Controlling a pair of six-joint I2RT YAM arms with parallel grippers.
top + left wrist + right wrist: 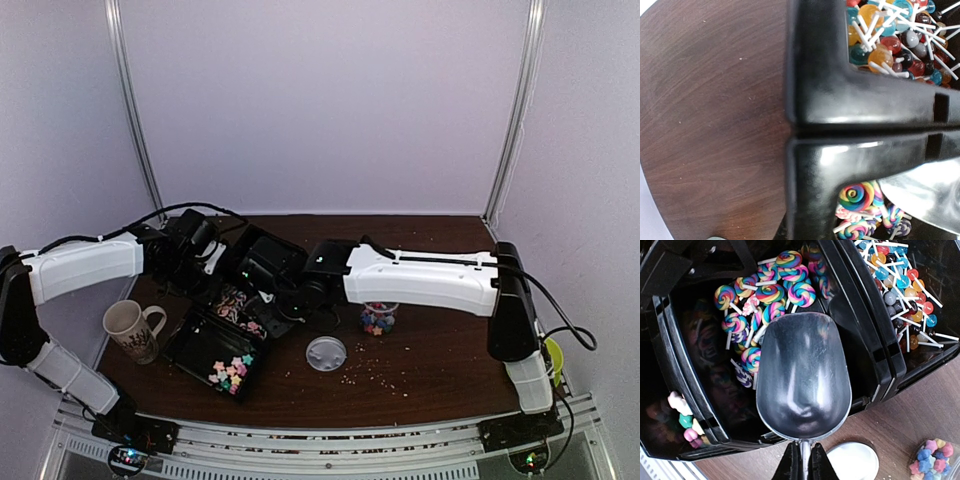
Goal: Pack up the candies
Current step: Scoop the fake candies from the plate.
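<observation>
Right claw [802, 463] is clamped on the thin handle of a metal scoop [802, 375]. The bowl is empty and points away from the wrist, its long axis running straight out from the fingers. It's hovering over the tray compartment of swirl lollipops [770, 292], with the ball lollipops [900, 280] one tray over to its right. Neither is the target, as I read it. The candies [682, 415] are the small star-shaped ones in pink, green and yellow. In the wrist view they sit low and left of the scoop, in the next black tray [195, 345]. From overhead that's the tray nearest the arm bases, with the pile in its near corner. The scoop mouth faces away from them, so I'd guess the next move is to pull back, swing left and re-aim. Some stars are already in the small clear cup [378, 307] to the right of the scoop, with its lid [326, 353] lying flat on the table beside it. The right arm is nearer and has the tool. Left claw [200, 268] is at the far trays; its camera shows tray rims, table, lollipops and the edge of the scoop, and it's nearly closed.
</observation>
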